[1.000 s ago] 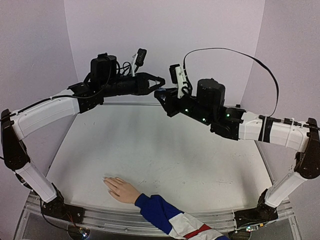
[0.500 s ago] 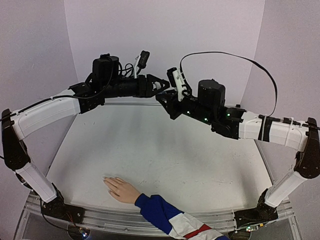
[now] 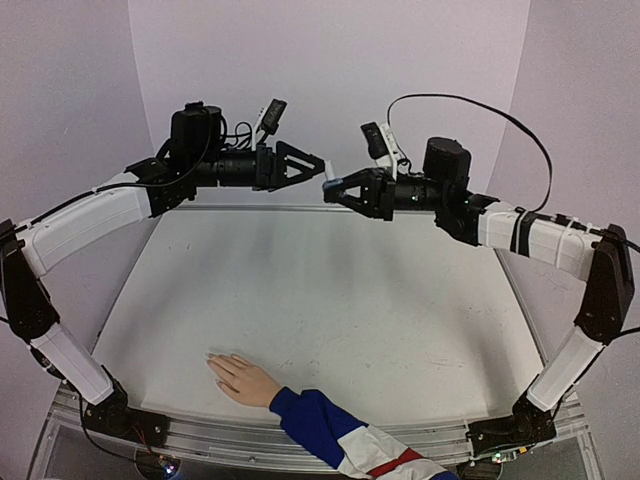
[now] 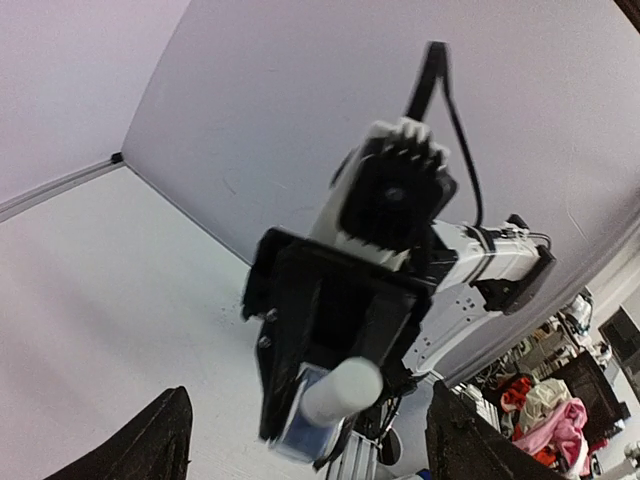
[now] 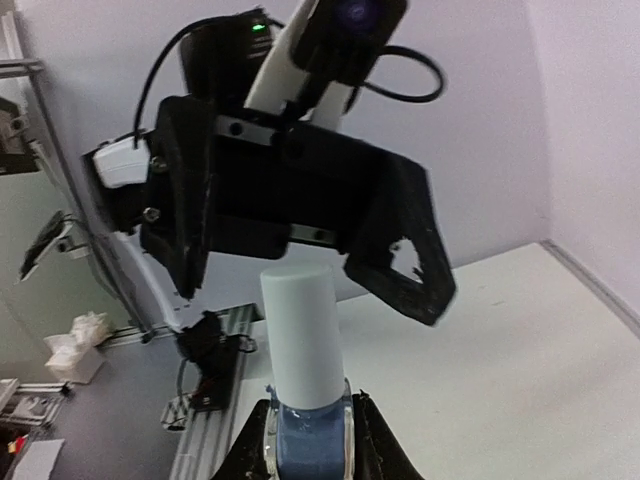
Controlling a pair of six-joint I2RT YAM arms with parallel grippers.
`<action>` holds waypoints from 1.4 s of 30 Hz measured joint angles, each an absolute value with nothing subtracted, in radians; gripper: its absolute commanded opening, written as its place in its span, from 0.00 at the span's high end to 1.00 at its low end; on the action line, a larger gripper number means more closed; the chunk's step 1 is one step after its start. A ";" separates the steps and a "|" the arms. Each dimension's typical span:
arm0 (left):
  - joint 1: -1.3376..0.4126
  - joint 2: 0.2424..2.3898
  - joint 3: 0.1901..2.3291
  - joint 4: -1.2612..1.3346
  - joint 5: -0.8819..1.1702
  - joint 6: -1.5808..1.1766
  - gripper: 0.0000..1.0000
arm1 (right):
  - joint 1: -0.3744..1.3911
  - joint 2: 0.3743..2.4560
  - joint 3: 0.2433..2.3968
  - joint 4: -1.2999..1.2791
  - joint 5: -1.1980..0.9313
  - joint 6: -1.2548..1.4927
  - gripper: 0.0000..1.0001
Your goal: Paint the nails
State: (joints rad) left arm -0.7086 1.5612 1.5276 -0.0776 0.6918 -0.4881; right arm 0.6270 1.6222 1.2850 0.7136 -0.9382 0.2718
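The pale hand [image 3: 243, 379] with a blue, white and red sleeve lies flat near the table's front edge. Its nails [image 3: 212, 359] are too small to make out. High over the table's near side, my right gripper [image 3: 333, 187] [image 5: 305, 450] is shut on a small blue bottle [image 5: 305, 448] [image 4: 298, 432]. The white cap [image 5: 300, 330] [image 4: 340, 390] is on the bottle and points at my left gripper. My left gripper [image 3: 318, 169] [image 4: 308, 420] stands open just left of the cap, with nothing between its fingers [image 4: 150, 445].
The purple back wall [image 3: 330, 60] rises well behind both grippers. The white tabletop [image 3: 320, 300] lies far below them. An aluminium rail [image 3: 200, 430] runs along the near edge, by the arm bases.
My left gripper, shut at the cap a second ago, has opened and drawn back left. The right arm has risen and shifted right with the bottle, cap still on. The hand has not moved.
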 measured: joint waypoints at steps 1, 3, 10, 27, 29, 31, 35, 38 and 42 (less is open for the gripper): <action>-0.713 1.563 1.534 -0.078 0.710 -0.489 0.25 | 0.631 1.646 1.296 0.744 -0.989 0.304 1.00; -0.731 1.570 1.556 -0.072 0.748 -0.487 0.31 | 0.638 1.676 1.298 0.784 -1.056 0.355 1.00; -0.768 1.584 1.579 -0.059 0.787 -0.476 0.55 | 0.640 1.711 1.298 0.875 -1.159 0.452 1.00; -0.775 1.622 1.581 -0.045 0.565 -0.457 1.00 | 0.696 1.621 1.243 0.749 -0.726 0.298 1.00; -0.772 1.622 1.575 -0.035 0.514 -0.471 1.00 | 0.793 1.568 1.206 0.710 -0.375 0.207 1.00; -0.773 1.621 1.575 -0.036 0.501 -0.481 1.00 | 0.896 1.537 1.174 0.712 -0.044 0.118 1.00; -0.787 1.623 1.575 -0.043 0.493 -0.493 0.98 | 0.985 1.524 1.142 0.743 0.237 -0.005 1.00; -0.787 1.626 1.577 -0.043 0.493 -0.500 0.84 | 0.989 1.524 1.139 0.748 0.256 -0.049 1.00; -0.787 1.626 1.577 -0.055 0.509 -0.511 0.47 | 0.979 1.524 1.131 0.767 0.233 -0.069 1.00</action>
